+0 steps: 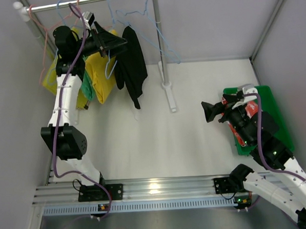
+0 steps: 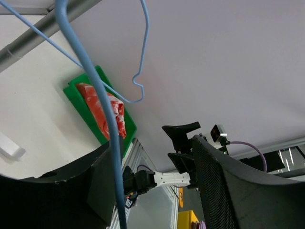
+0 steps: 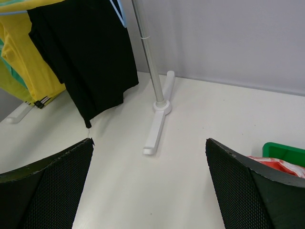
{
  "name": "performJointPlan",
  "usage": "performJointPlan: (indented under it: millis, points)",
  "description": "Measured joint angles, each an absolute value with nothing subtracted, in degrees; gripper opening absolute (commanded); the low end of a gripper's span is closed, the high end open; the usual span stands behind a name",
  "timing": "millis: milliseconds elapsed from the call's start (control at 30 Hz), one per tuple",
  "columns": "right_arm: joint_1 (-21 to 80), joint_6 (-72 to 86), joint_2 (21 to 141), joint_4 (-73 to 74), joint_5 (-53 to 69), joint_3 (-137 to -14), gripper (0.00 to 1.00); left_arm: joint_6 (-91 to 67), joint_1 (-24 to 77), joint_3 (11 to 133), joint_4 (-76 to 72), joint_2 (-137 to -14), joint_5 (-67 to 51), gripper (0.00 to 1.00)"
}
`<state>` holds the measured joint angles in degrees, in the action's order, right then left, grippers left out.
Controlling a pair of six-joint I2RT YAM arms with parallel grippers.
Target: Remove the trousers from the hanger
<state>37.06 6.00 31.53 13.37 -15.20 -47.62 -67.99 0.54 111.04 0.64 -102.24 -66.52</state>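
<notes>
The black trousers [image 1: 132, 64] hang from a blue hanger [image 1: 109, 65] on the rack rail [image 1: 85, 1]; they also show in the right wrist view [image 3: 86, 52]. My left gripper [image 1: 119, 44] is raised at the rail beside their top and is open. In the left wrist view the gripper [image 2: 155, 143] has a blue hanger wire [image 2: 95, 81] running close by its left finger [image 2: 102, 181]. The red-orange trousers [image 1: 250, 107] lie in the green tray [image 1: 271, 113]. My right gripper [image 1: 212, 111] is open and empty, just left of the tray, high over the table.
Yellow trousers [image 1: 102, 76] and a green pair [image 1: 87, 89] hang left of the black pair. The rack's upright post [image 1: 159, 37] and its white foot [image 1: 170, 95] stand mid-table. Several empty wire hangers [image 1: 137, 15] hang on the rail. Grey walls close in on both sides.
</notes>
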Motion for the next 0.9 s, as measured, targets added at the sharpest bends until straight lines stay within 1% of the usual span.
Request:
performJointPlan:
  millis: [133, 167, 233, 267, 300, 367, 400, 600, 633, 733, 900]
  points:
    - [37.1, 6.0, 31.5, 13.4, -15.1, -47.6, 0.99, -72.3, 0.5, 111.1, -4.3, -102.6, -68.5, 0.64]
    - [37.1, 6.0, 31.5, 13.4, -15.1, -47.6, 0.99, -72.9, 0.4, 111.1, -5.2, -102.6, -69.0, 0.61]
    - [37.1, 6.0, 31.5, 13.4, -15.1, -47.6, 0.99, -73.6, 0.0, 111.1, -5.8, -102.6, -69.7, 0.54]
    - [37.1, 6.0, 31.5, 13.4, -15.1, -47.6, 0.99, -73.6, -0.3, 111.1, -5.8, -102.6, -69.7, 0.45]
    - [37.1, 6.0, 31.5, 13.4, -15.1, -47.6, 0.99, -73.5, -0.6, 111.1, -5.6, -102.6, -69.7, 0.40]
    - [37.1, 6.0, 31.5, 13.4, -15.1, -47.6, 0.99, -73.4, -0.9, 111.1, -5.6, -102.7, -69.8, 0.34]
    - [37.1, 6.0, 31.5, 13.4, -15.1, -47.6, 0.99, -73.3, -1.1, 111.1, -5.6, -102.7, -69.8, 0.28]
    - [37.1, 6.0, 31.5, 13.3, -15.0, -47.6, 0.99, -73.6, -1.1, 111.6, -5.2, -102.7, -69.7, 0.07]
    - [37.1, 6.0, 31.5, 13.3, -15.0, -47.6, 0.99, -73.9, -1.1, 111.7, -5.2, -102.7, -69.6, 0.00]
    - [37.1, 6.0, 31.5, 13.3, -14.8, -47.6, 0.99, -76.2, -1.1, 112.2, -7.1, -102.9, -69.5, 0.00]
    - [37.1, 6.0, 31.6, 13.3, -14.4, -47.5, 0.99, -77.7, -0.8, 118.4, -10.4, -105.3, -68.6, 0.00]
